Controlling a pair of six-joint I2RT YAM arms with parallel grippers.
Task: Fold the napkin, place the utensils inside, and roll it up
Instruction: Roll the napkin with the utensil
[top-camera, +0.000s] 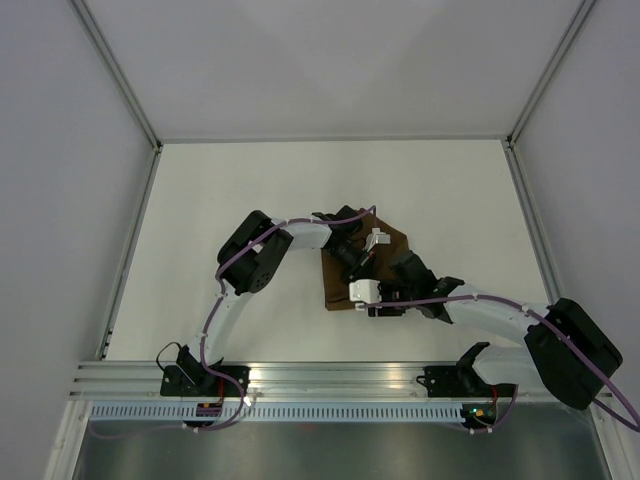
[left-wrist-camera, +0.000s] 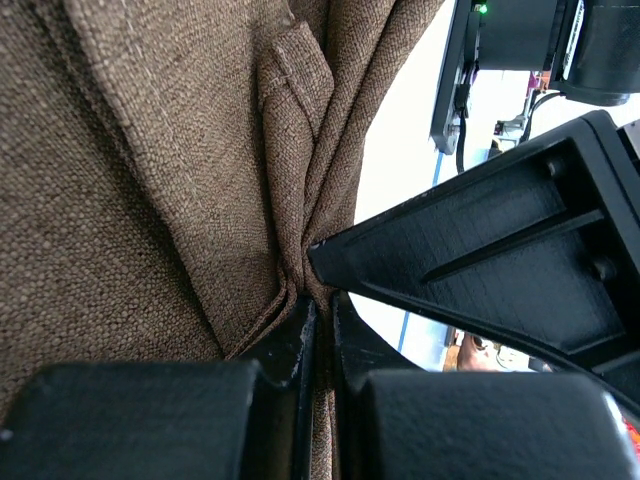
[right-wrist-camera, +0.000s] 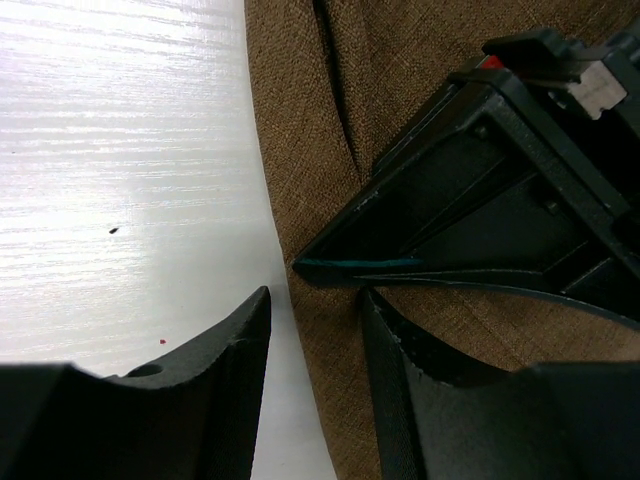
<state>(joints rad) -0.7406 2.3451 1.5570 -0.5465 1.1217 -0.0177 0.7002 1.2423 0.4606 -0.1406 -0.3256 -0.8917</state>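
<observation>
Brown woven napkin (top-camera: 336, 284), bunched right of the tabletop's (top-camera: 250, 180) centre: the left gripper (left-wrist-camera: 320, 318) pinches a fold; the right gripper (right-wrist-camera: 316, 300), jaws parted, straddles the cloth's edge alongside.

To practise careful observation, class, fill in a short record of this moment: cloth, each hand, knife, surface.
napkin: brown cloth, creased into folds, lying on the table
table: white
left hand: shut, pinching a fold of the napkin
right hand: open, astride the napkin's edge, beside the left hand
knife: not visible in any view
</observation>
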